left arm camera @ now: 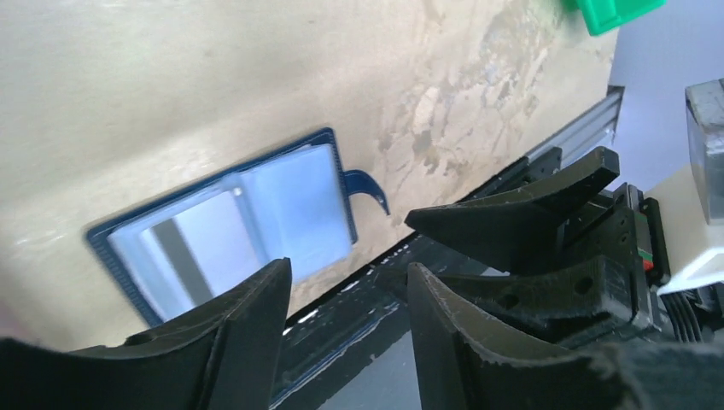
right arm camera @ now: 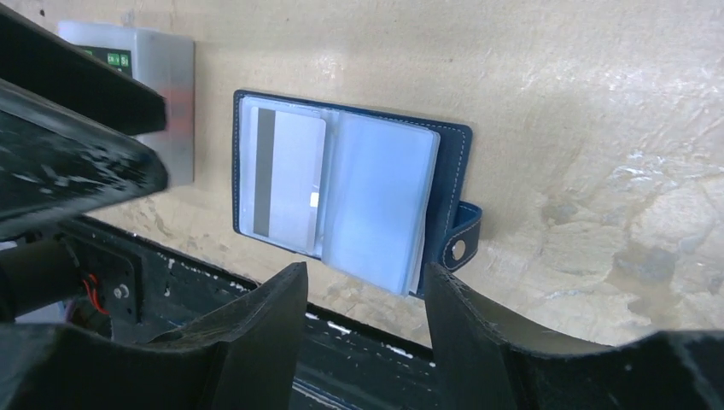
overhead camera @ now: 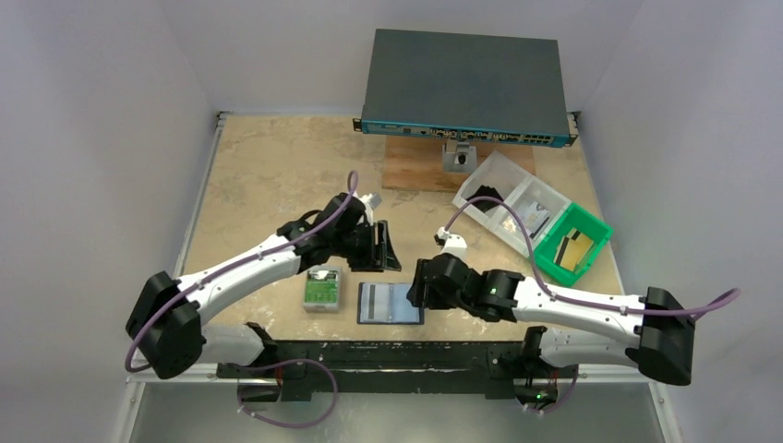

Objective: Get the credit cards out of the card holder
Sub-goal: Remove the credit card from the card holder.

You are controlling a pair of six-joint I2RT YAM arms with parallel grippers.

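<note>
The navy card holder (overhead camera: 383, 304) lies open and flat near the table's front edge, light-blue sleeves up. One credit card (right arm camera: 289, 179) with a dark stripe shows through its left sleeve; the snap tab (right arm camera: 462, 240) sticks out on the right. Tan-gold credit cards (overhead camera: 574, 247) stand in the green bin. My left gripper (overhead camera: 383, 245) hovers just behind the holder, open and empty (left arm camera: 348, 275). My right gripper (overhead camera: 415, 288) is at the holder's right edge, also open and empty (right arm camera: 365, 275). Neither touches the holder.
A grey case with a green label (overhead camera: 321, 288) lies left of the holder. A green bin (overhead camera: 598, 233) and a clear compartment tray (overhead camera: 506, 173) sit at the right. A network switch (overhead camera: 466, 88) on a wooden block (overhead camera: 415, 166) stands at the back.
</note>
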